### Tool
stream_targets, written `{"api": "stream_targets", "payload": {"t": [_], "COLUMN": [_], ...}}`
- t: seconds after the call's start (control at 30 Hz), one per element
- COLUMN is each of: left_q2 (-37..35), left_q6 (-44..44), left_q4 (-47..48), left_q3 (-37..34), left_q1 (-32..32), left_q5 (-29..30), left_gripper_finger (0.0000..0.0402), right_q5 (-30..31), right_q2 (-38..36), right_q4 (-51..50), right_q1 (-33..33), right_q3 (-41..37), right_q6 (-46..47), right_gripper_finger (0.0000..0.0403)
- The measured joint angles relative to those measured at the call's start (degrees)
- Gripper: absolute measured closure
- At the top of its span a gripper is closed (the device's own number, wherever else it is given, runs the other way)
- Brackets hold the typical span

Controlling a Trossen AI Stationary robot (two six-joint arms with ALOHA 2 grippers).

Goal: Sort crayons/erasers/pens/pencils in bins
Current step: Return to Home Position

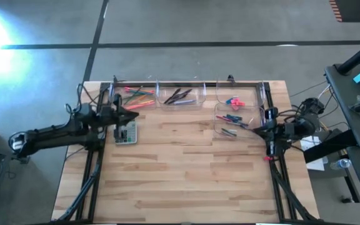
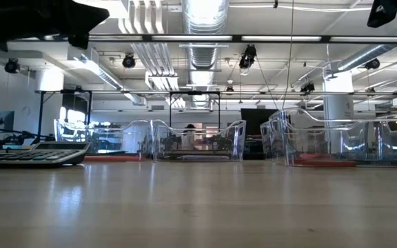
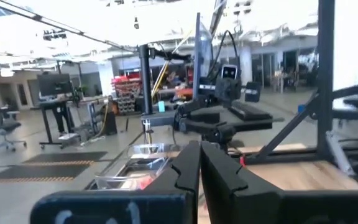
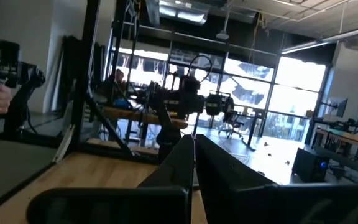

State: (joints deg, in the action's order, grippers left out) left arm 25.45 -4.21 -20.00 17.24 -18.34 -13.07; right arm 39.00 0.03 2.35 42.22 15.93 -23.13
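Left gripper (image 1: 132,116) is seen pressed closed with nothing held, raised just beside the calculator (image 1: 125,133) and in front of the left bin (image 1: 149,103), where the pencils (image 1: 137,95) are laid. Right gripper (image 1: 257,128) is likewise closed and empty, held at the right edge of the desk (image 1: 186,169), next to the near bin (image 1: 220,132). Pens (image 1: 179,95) are gathered in the middle bin (image 1: 195,100) and erasers (image 1: 234,101) are found in the right bin (image 1: 252,100).
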Motion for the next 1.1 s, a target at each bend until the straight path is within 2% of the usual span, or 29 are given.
{"api": "stream_targets", "payload": {"t": [0.3,0.53,0.77,0.93,1.1], "left_q2": [-14.54,-22.08,-23.84,-23.43,-23.58], "left_q6": [3.89,3.86,3.85,3.83,3.37], "left_q4": [-9.21,2.81,15.05,16.56,16.31], "left_q3": [-16.81,-16.77,-16.81,-16.84,-16.88], "left_q1": [-0.05,-0.05,-0.05,-0.05,-0.05], "left_q5": [-0.14,-0.16,-0.21,-0.47,-3.4], "left_gripper_finger": [0.0401,0.0401,0.0401,0.0401,0.0401], "right_q5": [0.03,1.96,3.6,3.59,1.45], "right_q2": [-0.02,-0.04,-0.04,-0.07,-0.07], "right_q4": [1.57,3.25,3.06,6.41,3.05], "right_q1": [-0.04,-0.23,-0.41,-1.23,-2.81], "right_q3": [-3.41,-7.18,-11.1,-15.1,-15.24], "right_q6": [4.05,6.96,10.7,10.98,14.43], "right_gripper_finger": [0.0394,0.0394,0.0394,0.0394,0.0394]}}
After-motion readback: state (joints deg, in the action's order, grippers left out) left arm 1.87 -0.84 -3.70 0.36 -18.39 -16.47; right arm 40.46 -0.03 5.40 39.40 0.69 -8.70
